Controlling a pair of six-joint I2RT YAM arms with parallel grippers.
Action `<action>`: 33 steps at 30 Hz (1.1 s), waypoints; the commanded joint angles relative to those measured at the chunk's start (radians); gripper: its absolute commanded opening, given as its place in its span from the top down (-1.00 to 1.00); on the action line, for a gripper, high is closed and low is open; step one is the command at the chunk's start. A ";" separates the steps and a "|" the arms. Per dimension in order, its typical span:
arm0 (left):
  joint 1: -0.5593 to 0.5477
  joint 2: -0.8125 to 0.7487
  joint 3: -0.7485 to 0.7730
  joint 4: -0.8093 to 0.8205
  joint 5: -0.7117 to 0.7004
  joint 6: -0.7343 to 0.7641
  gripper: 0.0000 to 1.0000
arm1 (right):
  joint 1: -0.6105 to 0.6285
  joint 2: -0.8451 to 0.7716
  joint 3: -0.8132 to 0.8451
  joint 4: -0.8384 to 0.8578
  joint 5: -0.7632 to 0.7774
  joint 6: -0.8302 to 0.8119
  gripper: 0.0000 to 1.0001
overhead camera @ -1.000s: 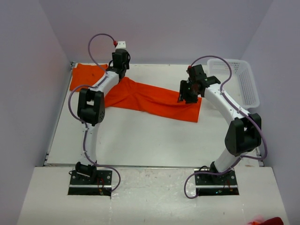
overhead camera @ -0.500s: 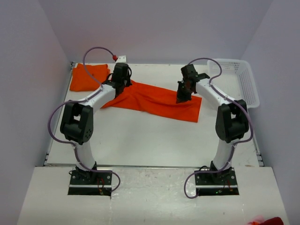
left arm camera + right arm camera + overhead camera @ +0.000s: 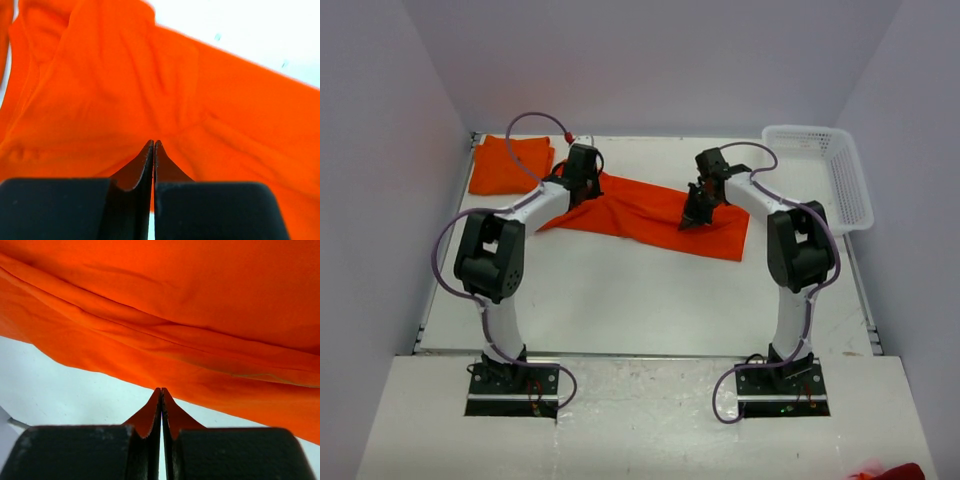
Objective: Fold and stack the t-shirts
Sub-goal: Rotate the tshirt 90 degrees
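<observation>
Over the spread t-shirt [image 3: 630,210], left fingers [image 3: 135,172] and right fingers [image 3: 145,417] each tight together.

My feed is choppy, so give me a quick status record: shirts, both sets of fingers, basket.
spread shirt: stretched across the far half of the table, wrinkled, not yet folded
folded shirt: far left corner
left fingers: shut, empty, above the spread shirt's left end
right fingers: shut, empty, just above the spread shirt right of its middle
basket: far right corner, away from both arms
</observation>
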 commanded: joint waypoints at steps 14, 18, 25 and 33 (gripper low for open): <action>0.033 0.247 0.250 -0.111 0.046 -0.089 1.00 | 0.023 0.150 0.113 -0.108 0.193 0.032 1.00; 0.059 0.284 0.278 -0.143 0.058 -0.103 1.00 | 0.033 0.116 0.065 -0.105 0.214 0.047 1.00; 0.099 0.365 0.361 -0.209 0.143 -0.103 1.00 | 0.066 0.041 -0.073 -0.080 0.242 0.125 1.00; 0.099 0.364 0.323 -0.199 0.202 -0.067 1.00 | 0.132 -0.071 -0.324 -0.023 0.285 0.217 1.00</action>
